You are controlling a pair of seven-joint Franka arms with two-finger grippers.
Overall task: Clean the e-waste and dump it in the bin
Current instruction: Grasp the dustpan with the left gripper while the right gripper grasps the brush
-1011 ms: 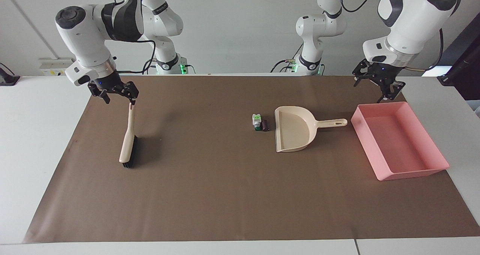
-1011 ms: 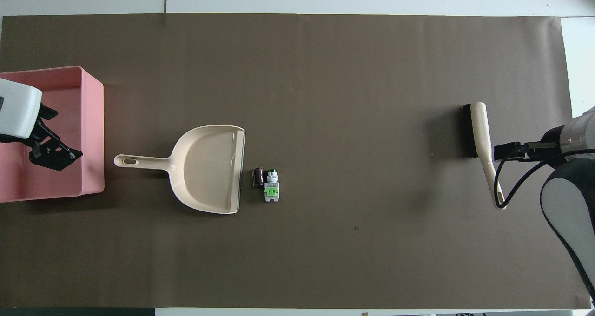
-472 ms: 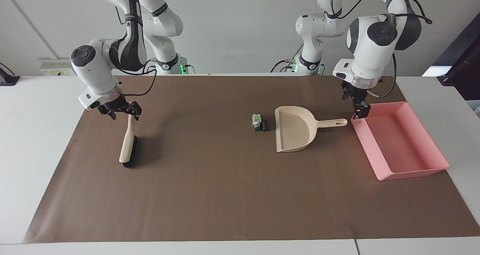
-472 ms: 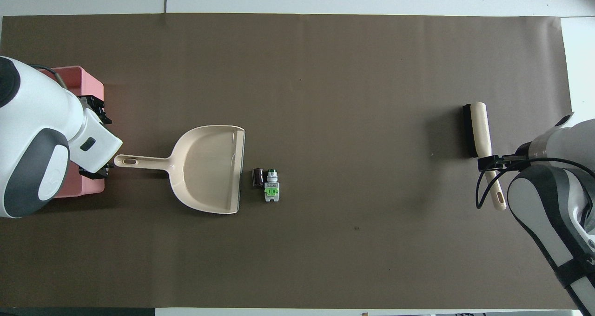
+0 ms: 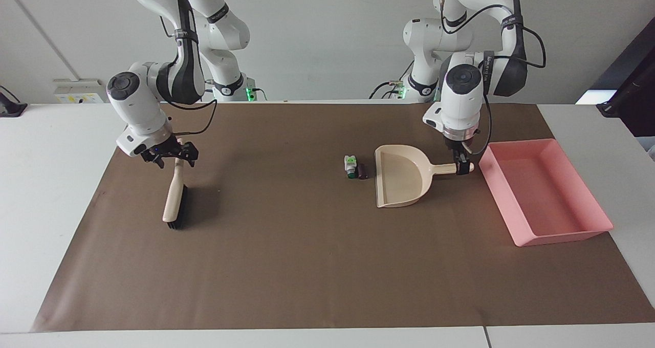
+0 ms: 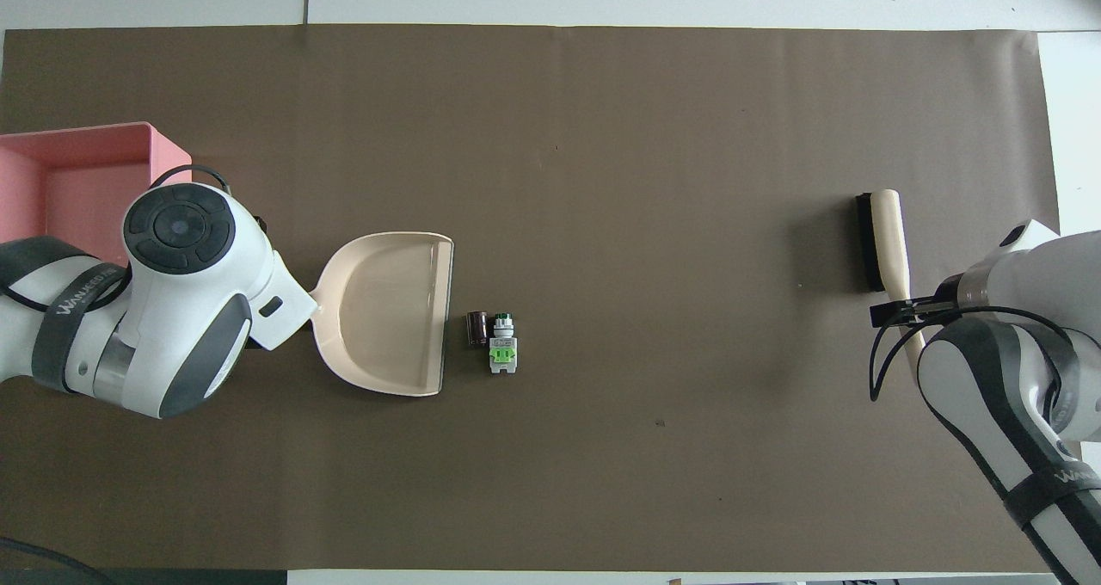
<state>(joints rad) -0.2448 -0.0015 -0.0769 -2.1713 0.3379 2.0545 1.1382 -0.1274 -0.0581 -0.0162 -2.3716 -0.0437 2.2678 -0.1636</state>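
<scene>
The e-waste [image 5: 356,167], a white-and-green component [image 5: 350,165] and a dark cylinder [image 5: 363,171], lies mid-mat just beside the dustpan [image 5: 400,182] mouth. Your left gripper [image 5: 463,167] has dropped from over the pink bin [image 5: 588,230] to above the dustpan handle, fingers spread, not yet around it, apparently unclosed. Your right gripper [image 5: 176,156], spread, has lowered to just above the brush [image 5: 174,194] handle. Nothing blocks the sweep.

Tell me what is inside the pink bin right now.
Nothing shows inside the pink bin: the facing view gives its bare floor. Both e-waste pieces lie on the mat beside the dustpan. Overhead, the left arm covers part of the bin.
</scene>
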